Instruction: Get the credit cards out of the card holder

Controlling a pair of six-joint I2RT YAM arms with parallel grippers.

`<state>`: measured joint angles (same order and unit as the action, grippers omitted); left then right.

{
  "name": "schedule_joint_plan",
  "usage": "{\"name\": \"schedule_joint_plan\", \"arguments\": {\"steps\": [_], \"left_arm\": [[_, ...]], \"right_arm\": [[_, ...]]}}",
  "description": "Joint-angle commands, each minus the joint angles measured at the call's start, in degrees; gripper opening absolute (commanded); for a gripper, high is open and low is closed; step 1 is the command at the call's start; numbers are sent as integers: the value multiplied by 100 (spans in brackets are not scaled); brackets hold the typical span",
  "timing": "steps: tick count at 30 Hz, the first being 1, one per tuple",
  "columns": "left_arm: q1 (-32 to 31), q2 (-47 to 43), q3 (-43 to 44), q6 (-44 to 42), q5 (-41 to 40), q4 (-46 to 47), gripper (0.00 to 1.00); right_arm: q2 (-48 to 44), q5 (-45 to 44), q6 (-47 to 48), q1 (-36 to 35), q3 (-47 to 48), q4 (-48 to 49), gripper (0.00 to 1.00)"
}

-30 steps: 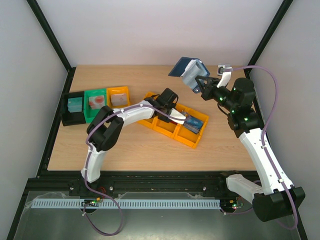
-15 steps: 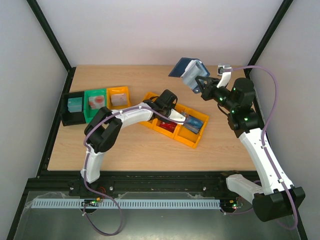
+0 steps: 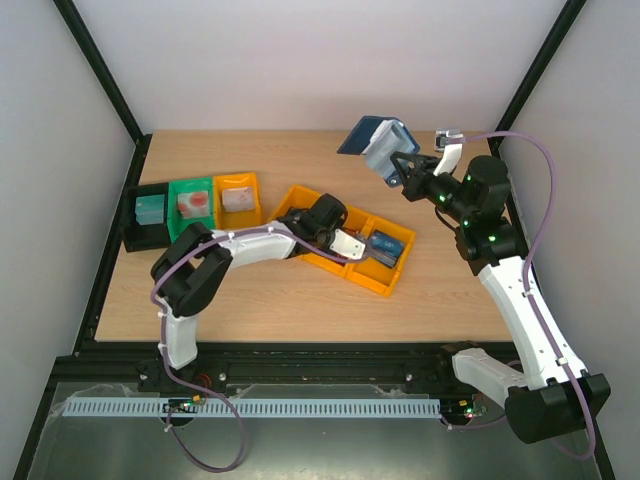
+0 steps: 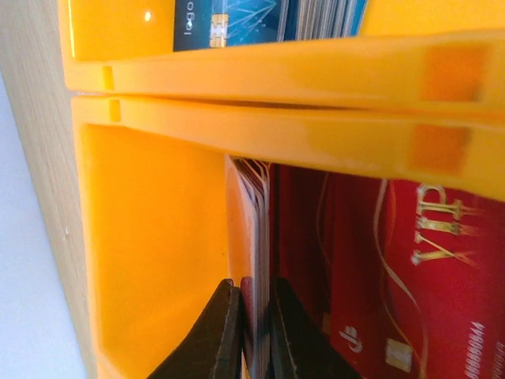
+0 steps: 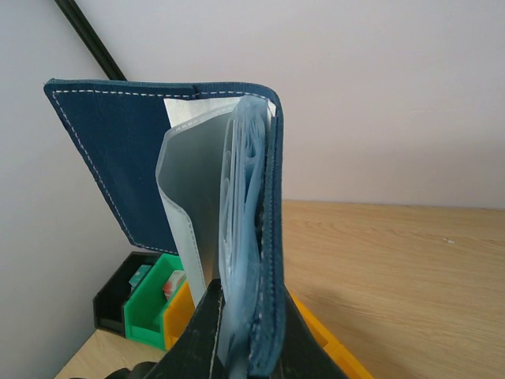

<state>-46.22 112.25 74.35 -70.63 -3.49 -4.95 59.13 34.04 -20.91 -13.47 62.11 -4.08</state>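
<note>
Cards (image 4: 255, 213) seemingly pinched within left gripper (image 4: 252, 320).

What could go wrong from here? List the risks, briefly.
1. The left gripper pinches the standing credit cards on edge beside the orange tray wall; on release they may topple.
2. The right gripper holds the open card holder by its lower edge, high above the table; it could slip out.

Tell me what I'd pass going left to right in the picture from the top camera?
black bin → green bin → small orange bin → card holder, held up in the right claw. The long orange tray overlaps it, so I skipped it.
</note>
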Motion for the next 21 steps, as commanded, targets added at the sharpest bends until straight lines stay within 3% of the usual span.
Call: {"name": "schedule_joint_plan", "arguments": {"steps": [1, 5, 10, 21], "left_arm": [[13, -701, -762, 118, -368, 228, 2], [-114, -992, -1630, -151, -489, 752, 2], [-201, -1126, -1791, 31, -780, 1593, 2], [-467, -1586, -2819, -423, -821, 1783, 2]], "right_arm": [[-138, -31, 78, 13, 99, 96, 2], [-220, -57, 104, 19, 92, 83, 2], [-288, -65, 117, 16, 56, 87, 2], [-324, -58, 120, 19, 7, 74, 2]]}}
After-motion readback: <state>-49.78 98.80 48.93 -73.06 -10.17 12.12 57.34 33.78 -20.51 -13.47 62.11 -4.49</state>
